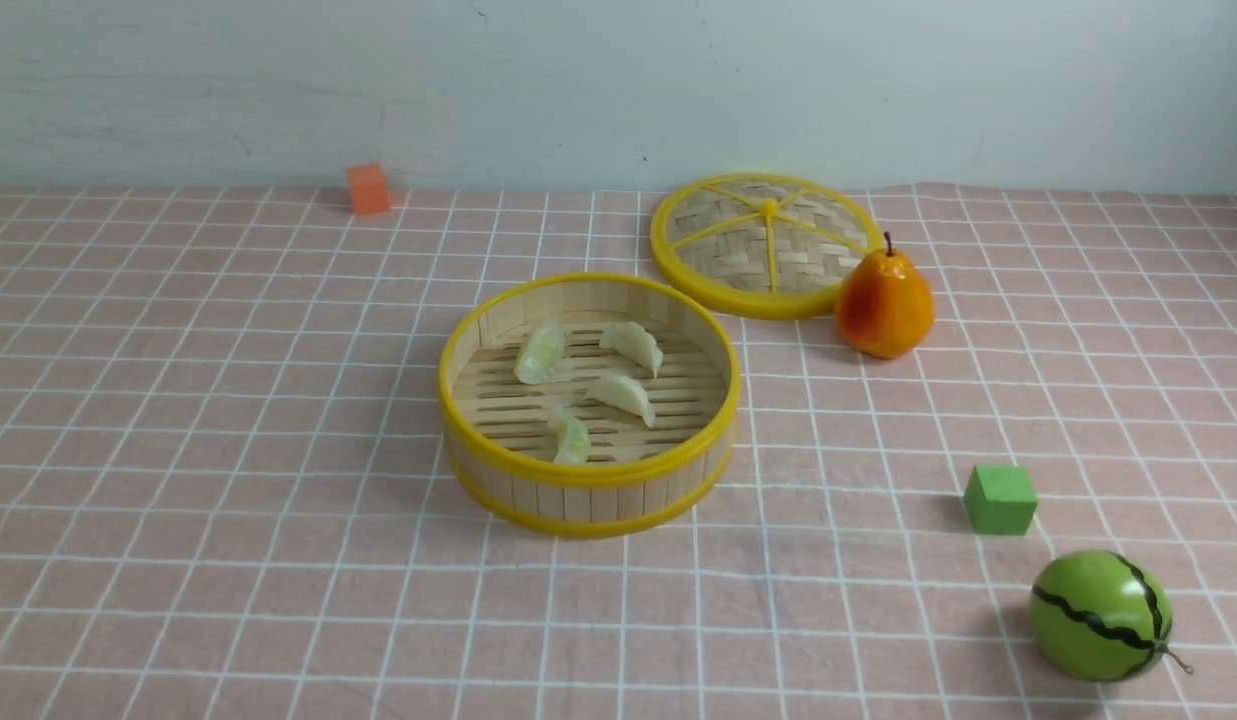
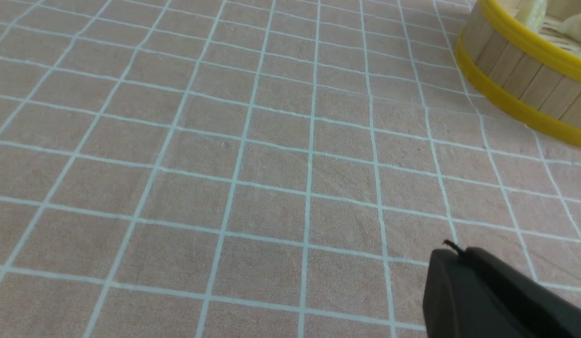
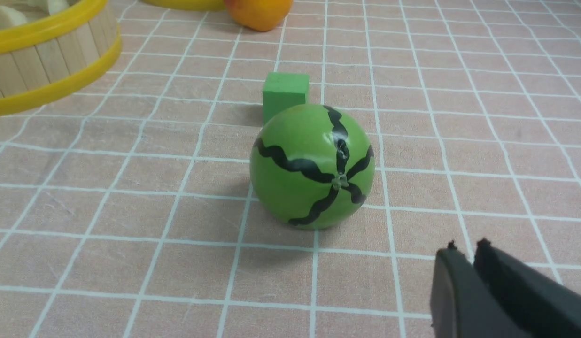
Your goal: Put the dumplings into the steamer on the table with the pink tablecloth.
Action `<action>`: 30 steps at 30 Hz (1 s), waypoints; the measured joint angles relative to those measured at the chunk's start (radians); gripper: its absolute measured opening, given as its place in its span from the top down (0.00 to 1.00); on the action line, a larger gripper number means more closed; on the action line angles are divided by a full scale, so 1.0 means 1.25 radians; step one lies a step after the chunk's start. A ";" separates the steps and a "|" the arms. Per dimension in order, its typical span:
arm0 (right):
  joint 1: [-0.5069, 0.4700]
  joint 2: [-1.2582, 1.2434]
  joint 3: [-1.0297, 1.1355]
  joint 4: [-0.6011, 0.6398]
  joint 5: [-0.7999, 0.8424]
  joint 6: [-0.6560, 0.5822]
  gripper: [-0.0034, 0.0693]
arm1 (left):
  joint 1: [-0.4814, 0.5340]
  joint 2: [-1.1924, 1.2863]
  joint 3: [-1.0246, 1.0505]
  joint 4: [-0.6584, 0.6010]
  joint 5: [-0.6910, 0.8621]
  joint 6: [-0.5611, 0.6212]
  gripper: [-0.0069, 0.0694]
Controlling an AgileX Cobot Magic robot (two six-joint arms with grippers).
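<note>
While all four dumplings (image 1: 588, 385) lay inside the steamer (image 1: 588, 490), which sat on the pink tablecloth (image 1: 228, 400) of the table (image 1: 178, 600), my left gripper (image 2: 452, 253) was pinched shut on nothing near the steamer's side. My right gripper (image 3: 464, 249) had only a thin gap and held nothing, close to the watermelon (image 3: 313, 166), far from the steamer. I thought I might bump that round melon and roll it into the steamer; each dumpling lay flat, long sides pointing different ways.
</note>
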 joint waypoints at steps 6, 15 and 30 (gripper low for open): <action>0.000 0.000 0.000 0.000 0.000 0.000 0.86 | 0.000 0.000 0.000 0.000 0.001 0.000 0.93; 0.000 0.000 0.000 0.000 0.000 0.000 0.86 | 0.000 0.000 0.000 0.000 0.001 0.000 0.93; 0.000 0.000 0.000 0.000 0.000 0.000 0.85 | 0.000 0.000 0.000 0.000 0.001 0.000 0.93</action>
